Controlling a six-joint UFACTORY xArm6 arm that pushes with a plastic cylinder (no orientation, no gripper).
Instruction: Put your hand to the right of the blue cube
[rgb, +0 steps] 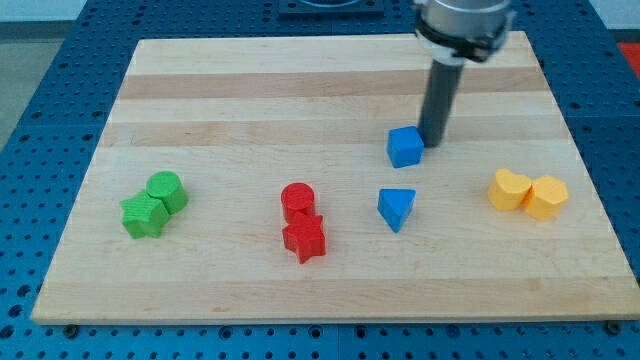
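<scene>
Wooden board (330, 70) lying on blue pegboard.
My tip (433, 143), a bare rod holding nothing, is touching the blue cube (404, 147) at its two o'clock.

My tip (433, 143) is set down on the board (330, 75) just right of and slightly above the blue cube (404, 147). The blue triangular block (396, 208) is placed below the tip. The red pair (301, 222) is found down-left, the green pair (154, 204) far left, the yellow pair (527, 193) down-right.
</scene>
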